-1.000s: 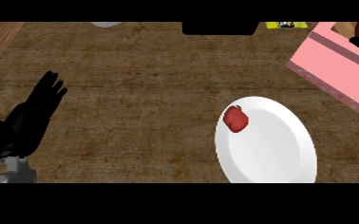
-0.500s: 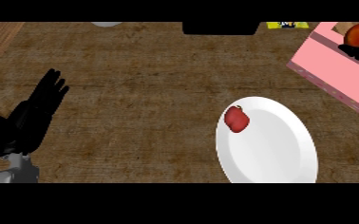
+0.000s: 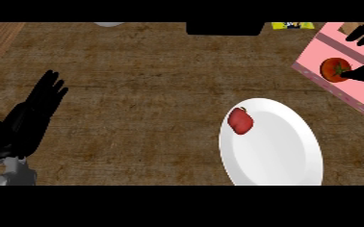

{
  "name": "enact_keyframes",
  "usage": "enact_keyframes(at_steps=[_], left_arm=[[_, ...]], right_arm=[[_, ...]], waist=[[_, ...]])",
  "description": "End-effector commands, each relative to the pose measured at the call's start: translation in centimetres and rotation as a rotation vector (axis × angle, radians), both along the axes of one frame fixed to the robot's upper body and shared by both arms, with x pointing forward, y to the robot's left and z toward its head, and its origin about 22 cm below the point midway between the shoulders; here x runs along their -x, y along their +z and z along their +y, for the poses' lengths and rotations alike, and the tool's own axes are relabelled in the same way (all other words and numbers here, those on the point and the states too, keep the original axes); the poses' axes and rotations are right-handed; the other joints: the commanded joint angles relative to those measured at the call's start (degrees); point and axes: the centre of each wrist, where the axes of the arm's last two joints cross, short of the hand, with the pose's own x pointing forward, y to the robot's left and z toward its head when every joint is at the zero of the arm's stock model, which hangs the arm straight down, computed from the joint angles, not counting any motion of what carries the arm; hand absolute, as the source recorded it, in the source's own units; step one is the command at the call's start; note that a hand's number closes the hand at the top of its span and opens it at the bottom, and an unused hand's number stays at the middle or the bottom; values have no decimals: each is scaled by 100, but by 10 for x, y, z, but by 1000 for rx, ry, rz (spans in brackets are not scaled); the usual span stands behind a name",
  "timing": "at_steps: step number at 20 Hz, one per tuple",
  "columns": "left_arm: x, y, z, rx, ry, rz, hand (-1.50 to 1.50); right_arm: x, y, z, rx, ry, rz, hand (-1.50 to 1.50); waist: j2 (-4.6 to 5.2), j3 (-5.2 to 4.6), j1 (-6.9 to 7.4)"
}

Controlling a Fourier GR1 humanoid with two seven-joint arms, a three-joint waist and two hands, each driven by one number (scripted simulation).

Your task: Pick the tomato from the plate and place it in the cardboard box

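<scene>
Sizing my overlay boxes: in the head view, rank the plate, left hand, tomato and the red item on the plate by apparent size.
1. plate
2. left hand
3. tomato and red item: about alike, so unranked; the tomato may be nearer the camera.
</scene>
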Motion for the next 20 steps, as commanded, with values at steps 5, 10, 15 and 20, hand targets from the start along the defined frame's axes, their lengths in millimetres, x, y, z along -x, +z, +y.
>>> enact_keyframes(at_steps=[5,10,15,20], left_arm=[[3,-8,3,2,17,-1,0],[10,-15,-5,16,22,2,0],[2,-3,-3,9,12,18,0],[0,11,9,6,-1,-11,0]], right_arm=[[-1,-3,-10,-228,41,-186,-150],[6,1,-31,-543,-97,-365,-150],[25,30,-69,-698,-130,-406,-150],[73,36,-126,-766,-193,-427,-150]], waist=[[-14,-2,-73],[-6,2,-52],[-12,0,-58],[10,7,-20]])
